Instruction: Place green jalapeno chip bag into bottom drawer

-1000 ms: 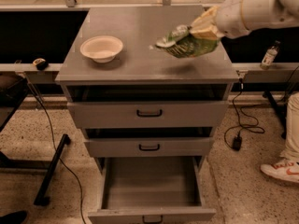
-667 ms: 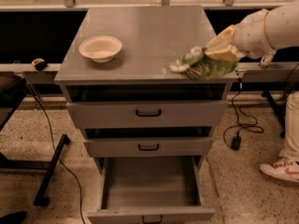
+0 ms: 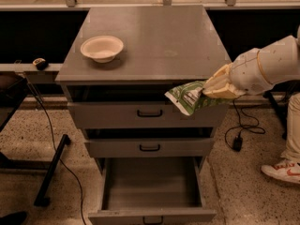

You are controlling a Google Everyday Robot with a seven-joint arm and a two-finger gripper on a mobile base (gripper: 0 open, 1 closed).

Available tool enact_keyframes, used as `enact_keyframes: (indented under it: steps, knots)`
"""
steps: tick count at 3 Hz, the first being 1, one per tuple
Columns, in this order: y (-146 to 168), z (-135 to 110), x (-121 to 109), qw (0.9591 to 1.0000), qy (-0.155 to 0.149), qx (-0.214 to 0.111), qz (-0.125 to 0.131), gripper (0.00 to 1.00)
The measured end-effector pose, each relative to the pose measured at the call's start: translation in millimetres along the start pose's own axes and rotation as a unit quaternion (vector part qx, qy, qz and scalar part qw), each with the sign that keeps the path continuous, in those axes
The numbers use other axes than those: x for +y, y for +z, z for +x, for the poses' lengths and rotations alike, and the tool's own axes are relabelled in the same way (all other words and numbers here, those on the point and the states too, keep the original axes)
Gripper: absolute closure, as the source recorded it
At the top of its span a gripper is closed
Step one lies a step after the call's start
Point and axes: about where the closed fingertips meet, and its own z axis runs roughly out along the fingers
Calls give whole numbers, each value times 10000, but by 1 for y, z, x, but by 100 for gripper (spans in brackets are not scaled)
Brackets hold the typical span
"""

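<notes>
Seen from the single camera view, the gripper [image 3: 209,89] sat at about 3 o'clock in the frame, just off the front right corner of the grey cabinet [image 3: 159,32], with its pale arm [image 3: 267,64] reaching in from the right edge. Its fingers were closed on the green jalapeno chip bag [image 3: 188,97], pinching the bag's right end. The bag stuck out toward 9 o'clock from the gripper. It hung in the air in front of the top drawer [image 3: 117,115], overlapping that drawer's right part and clear of the cabinet top.

Toward 6 o'clock from the bag, the bottom drawer [image 3: 152,186] was pulled well out, its grey floor bare and its front panel at the lower edge of the frame. The middle drawer [image 3: 122,147] lay between these 2 and looked slightly open, as did the top one.

On the cabinet top, at about 10 o'clock from the bag, stood a white bowl [image 3: 101,47], well apart from the gripper. A black cable [image 3: 56,149] trailed over the speckled floor at 8 o'clock. Another cord with a plug [image 3: 237,143] lay at 4 o'clock, near a white shoe [image 3: 281,170].
</notes>
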Motion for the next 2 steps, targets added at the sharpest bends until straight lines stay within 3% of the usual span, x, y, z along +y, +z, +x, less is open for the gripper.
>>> enact_keyframes:
  steps: [1,2]
  knots:
    - [39,9,10,9972,417,-538,-302,100]
    - [97,21,45,9855,961,-1309,-498,100]
